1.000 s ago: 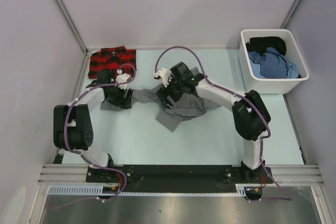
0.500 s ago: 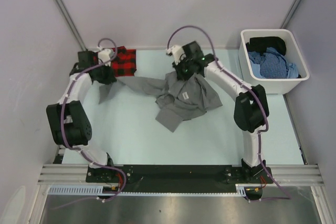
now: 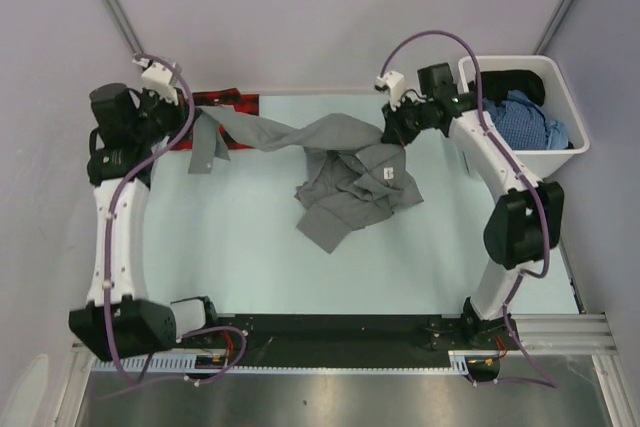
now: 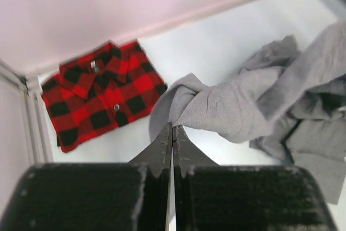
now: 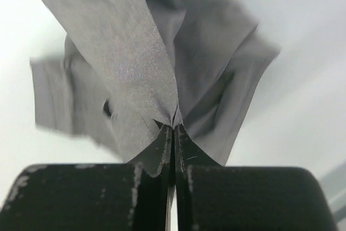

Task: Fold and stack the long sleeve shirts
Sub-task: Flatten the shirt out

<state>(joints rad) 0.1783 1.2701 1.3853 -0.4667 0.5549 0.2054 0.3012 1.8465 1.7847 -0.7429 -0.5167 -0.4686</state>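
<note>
The grey shirt [image 3: 352, 187] hung strung between the jaws, its bulk sagging on the table [image 3: 250, 247] below. The left gripper [image 4: 172, 129] pinched a bunched sleeve, the right gripper [image 5: 174, 125] a flat edge. Best plan: spread evenly and lay it short of the plaid shirt [image 4: 102, 93] beyond the left jaws.

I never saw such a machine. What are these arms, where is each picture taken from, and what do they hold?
These are two robot arms bolted to the near edge of a table. One picture looks down from above; the other two come from cameras on the wrists, looking along each gripper. The left gripper and the right gripper are both shut, each pinching part of the grey shirt and stretching it between them, while the rest lies crumpled on the table. A folded red-and-black plaid shirt lies in the far left corner. A white bin at the far right holds blue and black clothes.
</note>
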